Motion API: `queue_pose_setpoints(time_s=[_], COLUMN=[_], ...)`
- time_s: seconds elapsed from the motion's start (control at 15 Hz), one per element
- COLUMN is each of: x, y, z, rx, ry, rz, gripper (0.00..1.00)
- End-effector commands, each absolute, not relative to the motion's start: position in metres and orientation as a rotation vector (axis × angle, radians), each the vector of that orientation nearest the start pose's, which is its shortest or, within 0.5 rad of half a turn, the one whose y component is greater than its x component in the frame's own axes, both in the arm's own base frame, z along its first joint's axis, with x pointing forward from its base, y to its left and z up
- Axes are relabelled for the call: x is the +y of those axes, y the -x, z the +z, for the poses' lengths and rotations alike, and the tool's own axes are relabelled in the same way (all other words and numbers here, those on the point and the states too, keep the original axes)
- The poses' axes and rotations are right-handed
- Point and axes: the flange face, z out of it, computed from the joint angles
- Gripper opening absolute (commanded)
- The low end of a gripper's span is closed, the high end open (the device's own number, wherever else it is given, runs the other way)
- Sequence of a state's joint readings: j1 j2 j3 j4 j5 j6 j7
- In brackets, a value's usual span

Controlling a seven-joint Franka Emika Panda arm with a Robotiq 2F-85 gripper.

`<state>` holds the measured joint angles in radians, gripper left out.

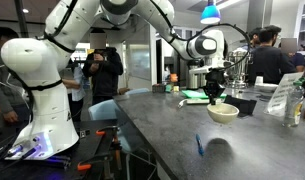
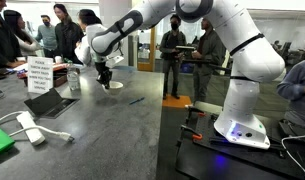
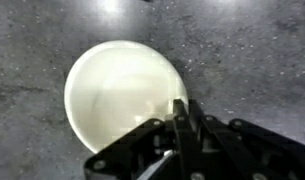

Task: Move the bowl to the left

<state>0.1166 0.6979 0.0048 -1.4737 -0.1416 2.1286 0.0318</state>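
In an exterior view, the bowl (image 1: 222, 113) is held above a dark speckled counter (image 1: 162, 135), bare surface around it, people (image 1: 104, 70) behind. In an exterior view, the gripper (image 2: 104, 80) meets its rim. Wrist view: fingers (image 3: 178, 120) pinch the rim.

The bowl (image 1: 223, 113) is held above the countertop (image 1: 162, 130) by the gripper (image 1: 216, 98); in the wrist view its fingers (image 3: 182, 125) sit at the bowl's edge. A pen (image 2: 137, 100) lies on the countertop near the bowl, and a bottle (image 2: 74, 82) stands between the bowl and a sign (image 2: 39, 76)
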Motion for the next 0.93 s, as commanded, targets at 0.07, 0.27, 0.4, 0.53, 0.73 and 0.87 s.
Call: queue_pose_setpoints(time_s=[0.07, 0.27, 0.4, 0.53, 0.73, 0.87], x=[0.126, 0.147, 0.153, 0.156, 0.153, 0.156], y=[-0.665, -0.634, -0.614, -0.599, -0.582, -0.568], z=[0.273, 0.263, 0.256, 0.253, 0.255, 0.252], rx=[-0.247, -0.111, -0.035, 0.014, 0.016, 0.005], ry=[3.291, 3.324, 3.338, 3.344, 3.321, 3.308], rz=[0.119, 0.220, 0.277, 0.265, 0.190, 0.147], gripper=[0.02, 0.02, 0.02, 0.02, 0.02, 0.02])
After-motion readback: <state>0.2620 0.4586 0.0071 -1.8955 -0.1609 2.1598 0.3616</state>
